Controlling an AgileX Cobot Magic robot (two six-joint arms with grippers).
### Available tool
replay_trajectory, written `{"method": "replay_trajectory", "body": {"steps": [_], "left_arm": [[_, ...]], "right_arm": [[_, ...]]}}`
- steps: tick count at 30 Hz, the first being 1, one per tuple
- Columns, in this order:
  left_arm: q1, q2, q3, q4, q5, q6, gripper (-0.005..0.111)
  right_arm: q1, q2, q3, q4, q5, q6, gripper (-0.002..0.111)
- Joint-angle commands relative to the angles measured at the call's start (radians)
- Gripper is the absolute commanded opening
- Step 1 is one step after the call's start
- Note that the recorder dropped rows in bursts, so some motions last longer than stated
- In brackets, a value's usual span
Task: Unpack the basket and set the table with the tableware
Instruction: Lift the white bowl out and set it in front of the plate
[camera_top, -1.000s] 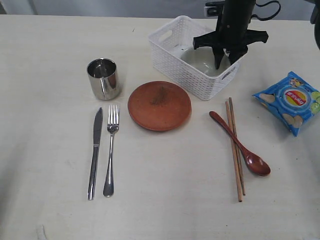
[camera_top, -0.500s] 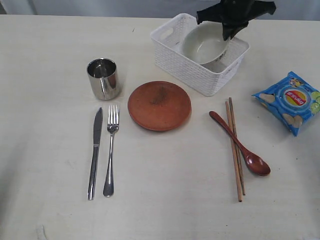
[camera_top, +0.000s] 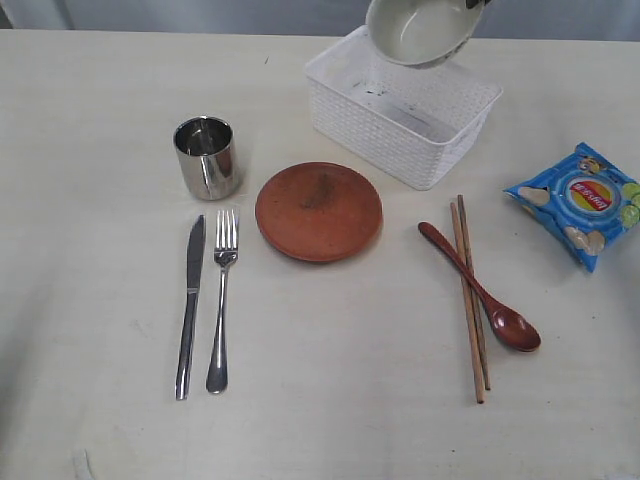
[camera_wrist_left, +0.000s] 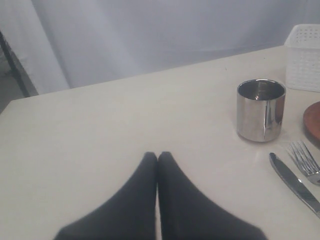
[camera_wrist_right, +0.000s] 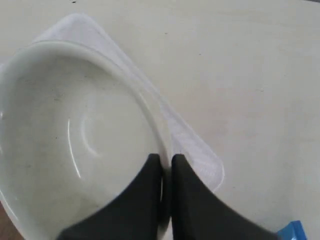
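Table (camera_top: 330, 420). Left gripper (camera_wrist_left: 158, 158) clenched, holding nothing, over the tabletop. Knife (camera_top: 190, 305) and fork (camera_top: 221, 300) side by side; cup (camera_top: 207, 157) behind them. Plate (camera_top: 318, 211) at centre. Basket (camera_top: 400, 115) behind it. Bowl (camera_top: 418, 28) tilted above the basket, rim pinched by right gripper (camera_wrist_right: 166, 160). Spoon (camera_top: 480, 288) across chopsticks (camera_top: 468, 310). Chip bag (camera_top: 580, 203) far right.

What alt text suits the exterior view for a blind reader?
A pale bowl hangs tilted over an empty-looking white basket at the top edge. On the beige table are a cup, knife and fork at left, a brown plate in the middle, and a spoon across chopsticks plus a blue chip bag at right.
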Motion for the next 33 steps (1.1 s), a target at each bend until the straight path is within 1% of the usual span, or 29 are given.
{"method": "replay_trajectory", "body": {"steps": [1, 6, 14, 19, 22, 25, 28, 31, 33], "left_arm": [[0.005, -0.003, 0.002, -0.003, -0.008, -0.003, 0.000], [0.005, -0.003, 0.002, -0.003, -0.008, -0.003, 0.000], [0.005, -0.003, 0.002, -0.003, -0.008, -0.003, 0.000], [0.005, -0.003, 0.002, -0.003, -0.008, -0.003, 0.000], [0.005, -0.003, 0.002, -0.003, -0.008, -0.003, 0.000], [0.005, -0.003, 0.002, -0.003, -0.008, -0.003, 0.000], [0.005, -0.003, 0.002, -0.003, -0.008, -0.003, 0.000], [0.005, -0.003, 0.002, -0.003, -0.008, -0.003, 0.000], [0.005, -0.003, 0.002, -0.003, -0.008, -0.003, 0.000]], "right_arm": [[-0.005, -0.092, 0.075, 0.096, 0.023, -0.045, 0.000], [-0.005, -0.217, 0.228, 0.212, 0.029, -0.121, 0.000], [-0.005, -0.422, 0.551, 0.396, 0.017, -0.243, 0.000], [0.000, -0.520, 0.781, 0.468, -0.034, -0.304, 0.000], [0.006, -0.540, 0.901, 0.534, -0.076, -0.336, 0.000], [0.045, -0.538, 1.005, 0.630, -0.108, -0.421, 0.000], [0.113, -0.522, 1.067, 0.642, -0.205, -0.434, 0.000], [0.181, -0.476, 1.084, 0.633, -0.284, -0.434, 0.000], [0.208, -0.441, 1.084, 0.639, -0.299, -0.434, 0.000]]}}
